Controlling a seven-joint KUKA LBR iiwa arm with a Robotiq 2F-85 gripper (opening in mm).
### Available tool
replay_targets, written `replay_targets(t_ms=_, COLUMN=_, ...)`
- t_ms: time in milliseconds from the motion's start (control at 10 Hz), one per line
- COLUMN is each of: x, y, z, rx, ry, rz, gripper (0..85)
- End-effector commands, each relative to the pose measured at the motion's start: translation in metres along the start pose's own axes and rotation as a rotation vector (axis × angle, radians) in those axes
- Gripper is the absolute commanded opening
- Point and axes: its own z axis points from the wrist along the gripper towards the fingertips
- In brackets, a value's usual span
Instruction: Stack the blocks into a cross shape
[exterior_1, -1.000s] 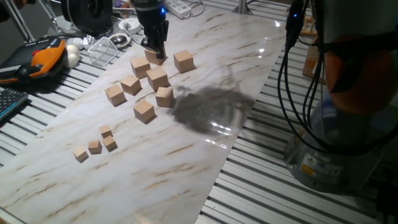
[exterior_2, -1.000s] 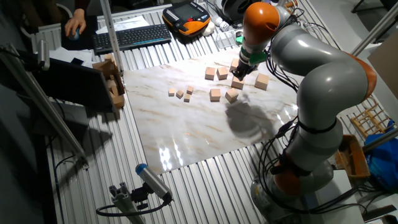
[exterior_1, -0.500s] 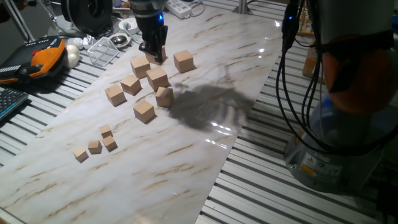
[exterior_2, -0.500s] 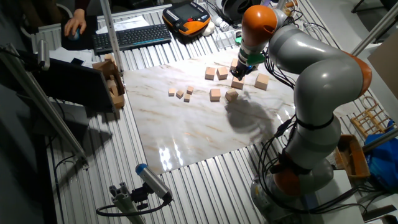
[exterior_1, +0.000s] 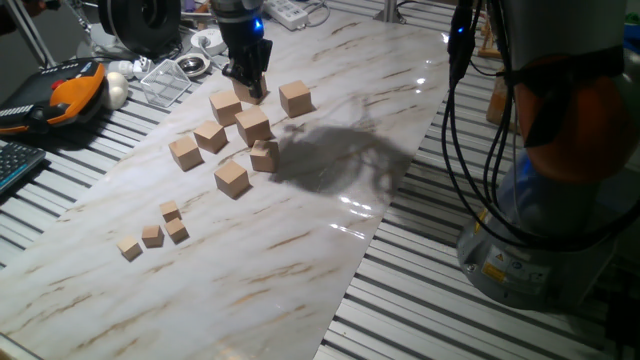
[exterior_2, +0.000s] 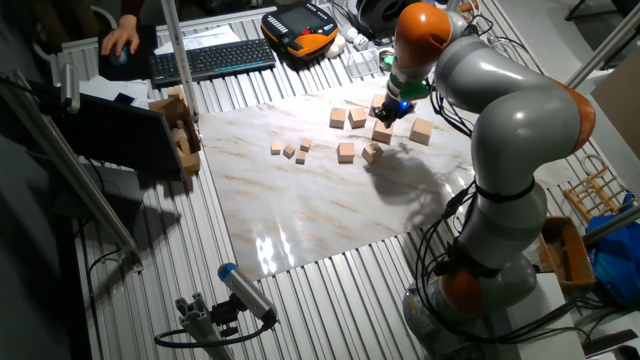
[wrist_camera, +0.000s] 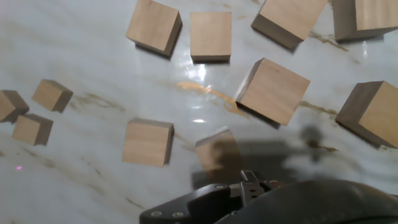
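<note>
Several tan wooden blocks lie scattered on the marble sheet (exterior_1: 330, 230), among them block (exterior_1: 296, 98), block (exterior_1: 252, 126) and block (exterior_1: 231, 177). My gripper (exterior_1: 248, 84) is above the blocks, its dark fingers closed. From the other side, my gripper (exterior_2: 386, 111) hovers above the blocks near block (exterior_2: 382, 134). The hand view looks down on block (wrist_camera: 272, 91), block (wrist_camera: 148, 142) and a shadowed block (wrist_camera: 217, 152) right at the hand's dark body; the fingertips are hidden.
Small tan cubes (exterior_1: 170, 211) sit in a group toward the near left of the sheet. An orange pendant (exterior_1: 72, 92), a clear container (exterior_1: 165, 80) and a keyboard (exterior_2: 210, 58) lie beyond the sheet's edge. Black cables (exterior_1: 465, 130) hang at the right.
The arm's elbow and its shadow on the sheet are about where they were. The gripper stays above the blocks, shifted only slightly.
</note>
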Motion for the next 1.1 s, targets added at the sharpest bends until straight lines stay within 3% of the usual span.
replay_targets(t_ms=0, x=-0.0016, y=0.0016, z=-0.0004, rx=0.009, ry=-0.008, rz=0.018, gripper=0.0)
replay_targets(t_ms=100, x=-0.003, y=0.0019, z=0.0013, rx=0.024, ry=-0.012, rz=0.023, gripper=0.0)
replay_targets(t_ms=300, x=-0.0049, y=0.0011, z=0.0059, rx=0.02, ry=-0.01, rz=0.037, gripper=0.0)
replay_targets(t_ms=500, x=-0.0049, y=0.0011, z=0.0059, rx=-0.035, ry=0.047, rz=0.078, gripper=0.0)
replay_targets(t_ms=1000, x=-0.0049, y=0.0011, z=0.0059, rx=0.014, ry=0.033, rz=0.202, gripper=0.0)
